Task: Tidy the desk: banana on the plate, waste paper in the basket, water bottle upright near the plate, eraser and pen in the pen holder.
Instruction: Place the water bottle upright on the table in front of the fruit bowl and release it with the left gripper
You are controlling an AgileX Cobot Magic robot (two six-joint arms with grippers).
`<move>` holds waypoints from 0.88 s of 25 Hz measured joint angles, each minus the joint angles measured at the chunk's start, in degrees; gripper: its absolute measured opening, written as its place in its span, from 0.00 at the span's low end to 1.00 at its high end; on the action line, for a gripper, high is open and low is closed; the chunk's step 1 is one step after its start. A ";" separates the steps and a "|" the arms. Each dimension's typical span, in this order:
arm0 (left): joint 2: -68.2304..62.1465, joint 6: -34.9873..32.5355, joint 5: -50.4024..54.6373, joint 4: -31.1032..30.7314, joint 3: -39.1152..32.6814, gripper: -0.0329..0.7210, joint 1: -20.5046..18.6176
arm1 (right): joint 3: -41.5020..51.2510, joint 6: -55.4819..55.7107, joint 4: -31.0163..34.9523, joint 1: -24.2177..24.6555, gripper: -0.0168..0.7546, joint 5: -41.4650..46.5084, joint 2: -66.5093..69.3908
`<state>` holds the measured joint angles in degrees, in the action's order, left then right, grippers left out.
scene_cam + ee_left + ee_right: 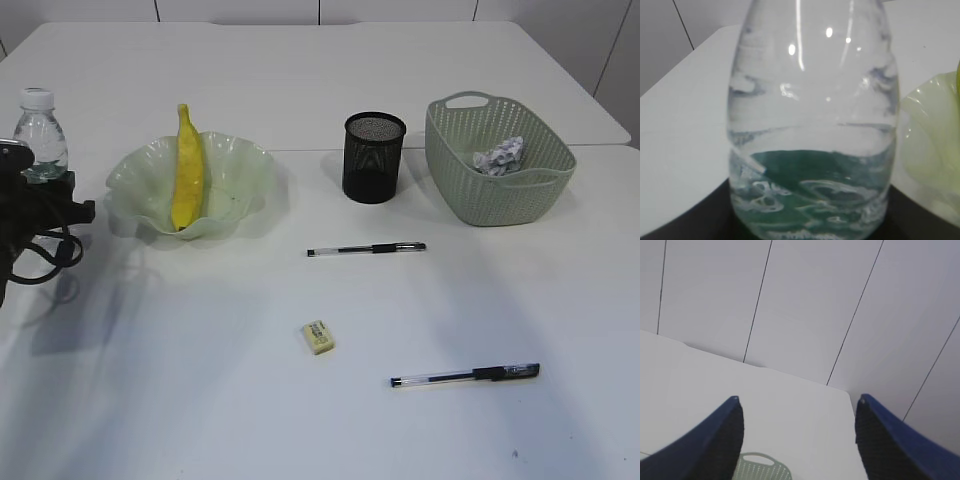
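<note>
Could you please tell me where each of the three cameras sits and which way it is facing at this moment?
Exterior view: from the front, slanting down over the desk; the left arm shows at the left edge, by the water bottle.
Left wrist view: close behind the upright water bottle, plate at right; no fingers show clearly.
Right wrist view: raised, facing the far wall over the basket; the right gripper stands open and empty.
Shared: bottle and plate in exterior and left wrist; basket in exterior and right wrist.

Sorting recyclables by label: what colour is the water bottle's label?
Dark green, seen through the clear water bottle; the left wrist view shows it best.
</note>
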<state>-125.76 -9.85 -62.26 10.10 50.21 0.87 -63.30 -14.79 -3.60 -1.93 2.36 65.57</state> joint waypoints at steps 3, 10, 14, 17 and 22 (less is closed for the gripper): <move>0.00 0.10 0.00 0.02 0.00 0.57 0.00 | 0.00 0.00 0.00 0.00 0.69 0.00 0.00; 0.00 0.10 0.00 0.15 0.00 0.57 0.00 | 0.00 0.00 0.00 0.00 0.69 -0.50 0.00; 0.00 0.72 0.00 0.15 0.00 0.57 0.00 | 0.00 0.00 0.00 0.00 0.69 -1.28 0.00; 0.00 1.10 0.00 0.15 0.00 0.57 0.00 | 0.00 0.00 0.00 0.00 0.69 -1.41 0.00; 0.00 1.32 0.00 0.15 0.00 0.59 0.00 | 0.00 0.00 0.00 0.00 0.69 -1.41 0.00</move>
<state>-125.76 -8.54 -62.26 10.25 50.21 0.87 -63.30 -14.79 -3.60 -1.93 0.95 65.57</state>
